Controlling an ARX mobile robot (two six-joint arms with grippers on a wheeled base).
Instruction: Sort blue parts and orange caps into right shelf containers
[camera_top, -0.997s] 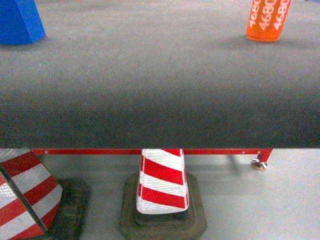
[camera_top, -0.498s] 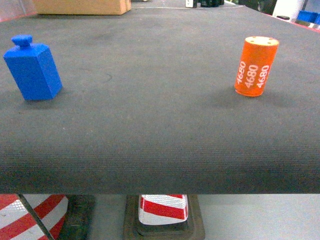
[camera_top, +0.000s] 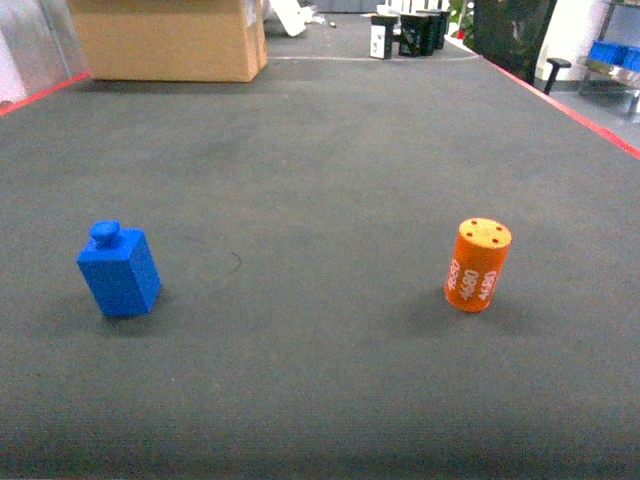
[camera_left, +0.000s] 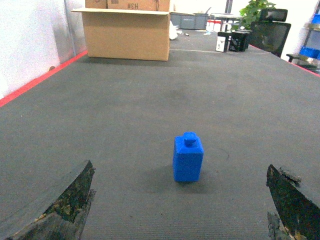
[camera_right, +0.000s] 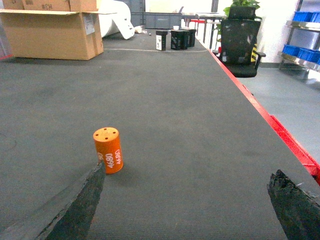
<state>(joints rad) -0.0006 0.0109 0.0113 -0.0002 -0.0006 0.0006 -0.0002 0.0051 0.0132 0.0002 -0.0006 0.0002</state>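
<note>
Fingers of the left gripper are spread wide with nothing held, and the right gripper is likewise wide open and empty. Ahead of the fingers, the dark mat is spread as the work surface. Between the left fingers and a little beyond them, the blue part is stood upright, presumably lined up for grasping. Just past the right gripper's left finger, the orange cylinder is stood on end. Blue shelf containers can be made out clearly.
</note>
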